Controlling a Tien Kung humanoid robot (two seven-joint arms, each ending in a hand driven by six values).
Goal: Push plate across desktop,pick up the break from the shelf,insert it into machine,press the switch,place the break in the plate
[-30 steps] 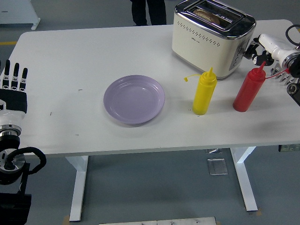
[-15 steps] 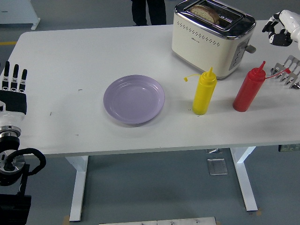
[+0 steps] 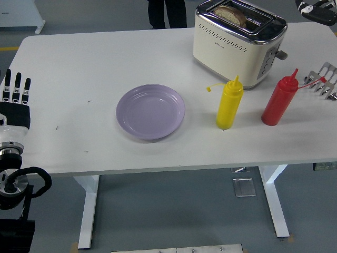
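Surface (image 3: pixel 79 63): the white surface carries everything; you have open room between the toaster and the plate for the carry.
Toaster (image 3: pixel 237 45): it sits at the far right, with its lever knob on the right end face, towards the red bottle.
Plate (image 3: pixel 150 111): the lilac plate lies near the middle, left of the yellow bottle, and has nothing on it; this is where the bread must end up.
Red bottle (image 3: pixel 279 101): it stands just right of the toaster's near corner, so lift clear of its nozzle when you travel.
Yellow bottle (image 3: pixel 229 103): it stands between toaster and plate; carry the slice over or behind it, not through it.
Rack (image 3: pixel 323 80): the wire shelf at the right edge looks empty.
Bread (image 3: pixel 231 15): the slice stands proud of the near slot, its crust showing, so the step in hand looks like taking it out; pinch the exposed top and pull straight up.
Right hand (image 3: pixel 316 10): only a dark part shows at the top right corner; you cannot tell its finger state.
Left hand (image 3: pixel 15 100): it rests at the left edge, fingers straight and holding nothing.
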